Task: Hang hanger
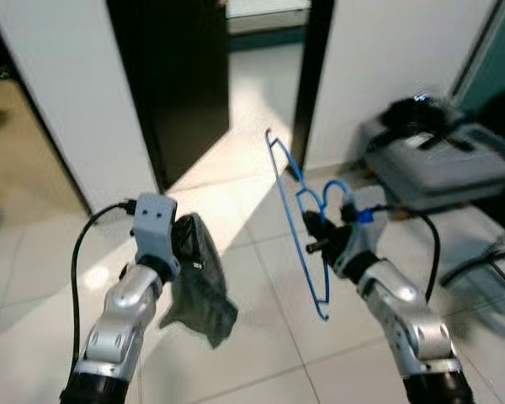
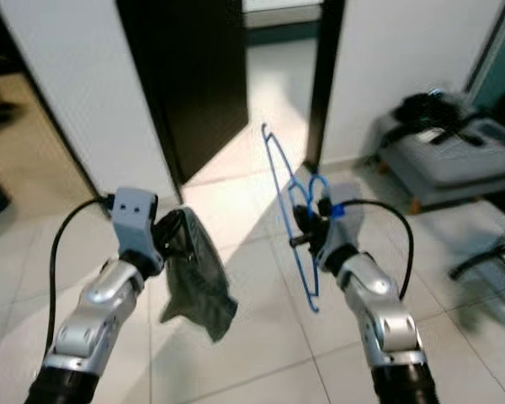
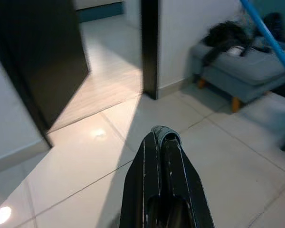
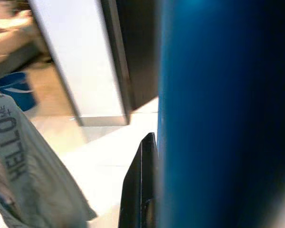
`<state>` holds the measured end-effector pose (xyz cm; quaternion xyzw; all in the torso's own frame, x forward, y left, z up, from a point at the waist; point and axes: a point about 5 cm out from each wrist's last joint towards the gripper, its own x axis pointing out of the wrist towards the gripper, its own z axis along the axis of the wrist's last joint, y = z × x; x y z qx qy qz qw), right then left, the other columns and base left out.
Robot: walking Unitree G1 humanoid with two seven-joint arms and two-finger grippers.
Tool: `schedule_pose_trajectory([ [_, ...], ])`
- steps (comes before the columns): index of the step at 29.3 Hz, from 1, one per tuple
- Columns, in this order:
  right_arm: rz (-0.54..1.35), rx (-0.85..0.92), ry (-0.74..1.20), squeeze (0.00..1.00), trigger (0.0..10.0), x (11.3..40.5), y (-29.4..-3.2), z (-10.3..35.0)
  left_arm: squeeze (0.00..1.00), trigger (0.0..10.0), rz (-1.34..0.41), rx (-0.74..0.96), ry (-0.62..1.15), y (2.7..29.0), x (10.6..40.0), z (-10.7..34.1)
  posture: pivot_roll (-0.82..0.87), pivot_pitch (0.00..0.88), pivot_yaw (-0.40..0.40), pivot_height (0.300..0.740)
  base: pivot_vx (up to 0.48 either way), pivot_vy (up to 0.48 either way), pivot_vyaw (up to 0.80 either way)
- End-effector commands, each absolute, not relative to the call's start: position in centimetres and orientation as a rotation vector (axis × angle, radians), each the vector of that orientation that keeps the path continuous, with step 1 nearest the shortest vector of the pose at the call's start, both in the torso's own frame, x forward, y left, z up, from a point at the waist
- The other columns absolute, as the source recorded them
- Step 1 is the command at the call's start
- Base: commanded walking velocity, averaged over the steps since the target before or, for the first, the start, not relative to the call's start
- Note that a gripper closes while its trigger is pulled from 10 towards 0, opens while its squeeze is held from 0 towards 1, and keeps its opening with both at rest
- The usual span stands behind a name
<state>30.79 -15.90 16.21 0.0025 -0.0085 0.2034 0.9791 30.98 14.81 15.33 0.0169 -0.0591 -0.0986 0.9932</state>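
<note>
From the head views, I judge this a carrying step: no rail to hang on is in sight, so I would keep the blue hanger [image 1: 299, 223] steady and clear of the door frame [image 1: 311, 84] ahead of it as I walk on. My right tool [image 1: 318, 236] is clamped on the hanger near its middle, the hook [image 1: 272, 139] curling back over the tool, the lower end hanging below it. The right forearm reaches forward and up, wrist bent inward. My left tool [image 1: 185, 240] is closed on a dark grey garment [image 1: 198, 290] that droops beneath it, forearm raised alike, well apart from the right.

In the left wrist view, the left tool's fingers [image 3: 164, 161] lie pressed together with fabric pinched at the tips; beyond them lie the tiled floor [image 3: 218, 161] and a grey sofa [image 3: 247, 71].

In the right wrist view, the hanger's blue plastic sits right against the lens, beside one black finger [image 4: 142, 185]; the garment hangs off to the tool's side.
</note>
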Motion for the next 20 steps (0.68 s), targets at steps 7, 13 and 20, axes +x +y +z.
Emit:
schedule_pose_trajectory([
  [7,0.362,0.002,-0.006,0.0,10.0,30.5,-16.7,15.8,0.0,10.0,-0.147,0.087,-0.108,16.0,30.9,14.9,-0.07,0.102,0.077,0.74,0.0,0.0,-0.75],
  [13,0.361,0.006,-0.008,0.0,10.0,30.4,-16.8,15.8,0.0,10.0,-0.129,0.039,-0.102,16.4,31.1,15.1,-0.07,0.103,0.082,0.74,0.0,0.0,-0.75],
  [20,0.426,0.001,0.002,0.0,10.0,30.4,-15.8,15.8,0.0,10.0,-0.104,0.033,-0.131,16.4,31.6,15.7,-0.07,0.099,0.077,0.74,0.0,0.0,-0.74],
])
